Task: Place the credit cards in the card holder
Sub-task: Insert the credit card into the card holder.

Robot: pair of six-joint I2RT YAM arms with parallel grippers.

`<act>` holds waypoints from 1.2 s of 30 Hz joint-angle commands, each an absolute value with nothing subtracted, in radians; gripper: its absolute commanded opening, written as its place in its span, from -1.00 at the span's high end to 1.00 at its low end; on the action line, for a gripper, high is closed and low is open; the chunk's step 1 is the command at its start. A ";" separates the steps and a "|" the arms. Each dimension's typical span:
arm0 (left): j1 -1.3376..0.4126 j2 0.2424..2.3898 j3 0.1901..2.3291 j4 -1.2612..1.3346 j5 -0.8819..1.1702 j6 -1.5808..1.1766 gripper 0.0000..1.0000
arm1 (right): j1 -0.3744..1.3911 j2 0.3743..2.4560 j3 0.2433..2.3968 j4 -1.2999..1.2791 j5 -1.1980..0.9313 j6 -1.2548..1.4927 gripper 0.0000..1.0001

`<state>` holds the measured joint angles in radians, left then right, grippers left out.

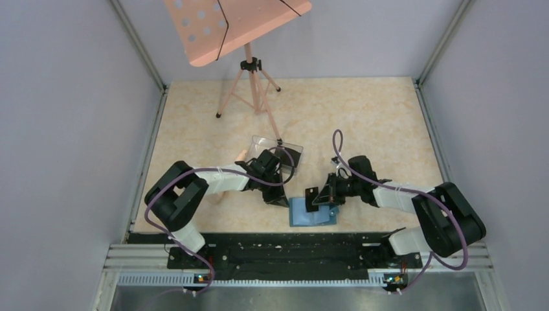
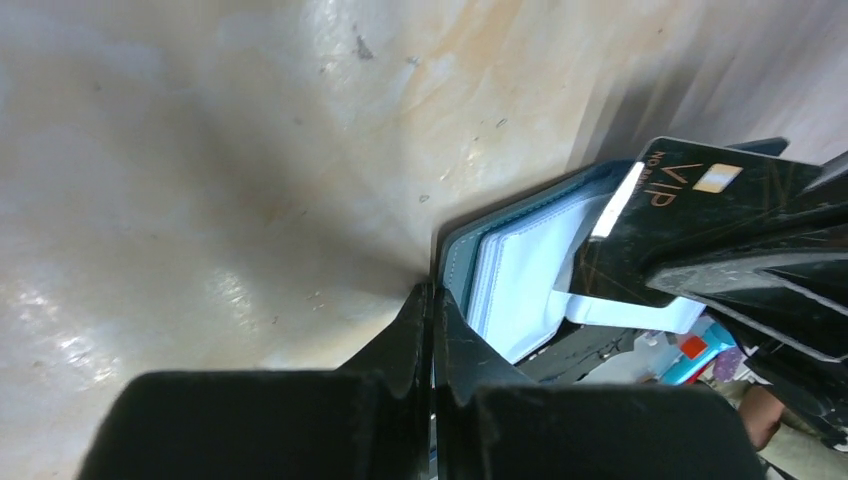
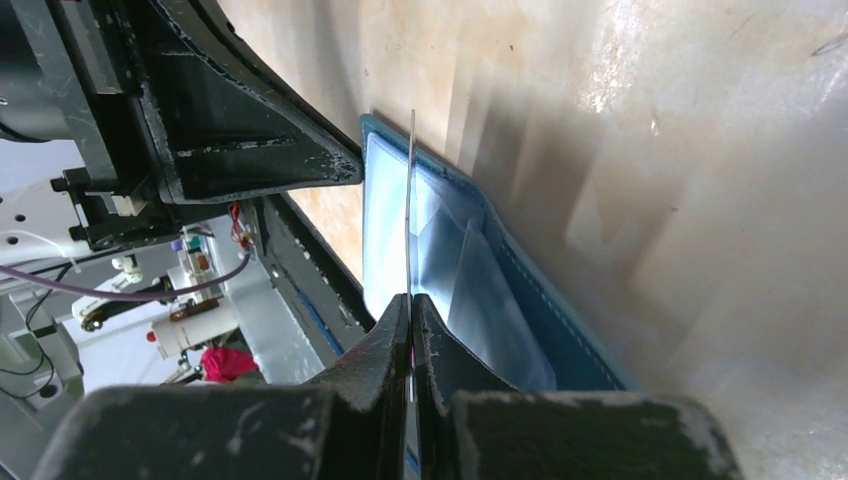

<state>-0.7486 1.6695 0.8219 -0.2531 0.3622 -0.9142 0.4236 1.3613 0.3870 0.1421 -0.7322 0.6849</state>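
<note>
Right jaws, closest to the lens, are clamped on a black credit card [image 2: 690, 220], held edge-on over the light-blue pockets of the open wallet [image 3: 500, 300]. Whether the card's edge has entered a slot cannot be told. Left jaws are pressed together at the wallet's opposite edge; whether they pinch the cover is unclear. The wallet lies flat at the near edge of the bench [image 1: 362, 123], between the two arms. Behind the left arm sits a clear box [image 1: 272, 146], and farther back a pink music stand [image 1: 226, 26].
</note>
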 commanded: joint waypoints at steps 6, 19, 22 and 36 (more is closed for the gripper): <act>-0.711 1.742 0.844 -0.164 0.349 -0.979 1.00 | 0.432 1.425 0.457 0.200 -0.742 0.681 1.00; -0.674 1.619 0.765 -0.185 0.265 -1.021 1.00 | 0.417 1.481 0.559 0.117 -0.731 0.653 1.00; -0.676 1.590 0.746 -0.221 0.251 -1.015 1.00 | 0.416 1.436 0.557 0.035 -0.709 0.638 1.00; -0.675 1.532 0.690 -0.097 0.424 -0.989 -0.12 | 0.417 1.346 0.488 -0.264 -0.594 0.633 1.00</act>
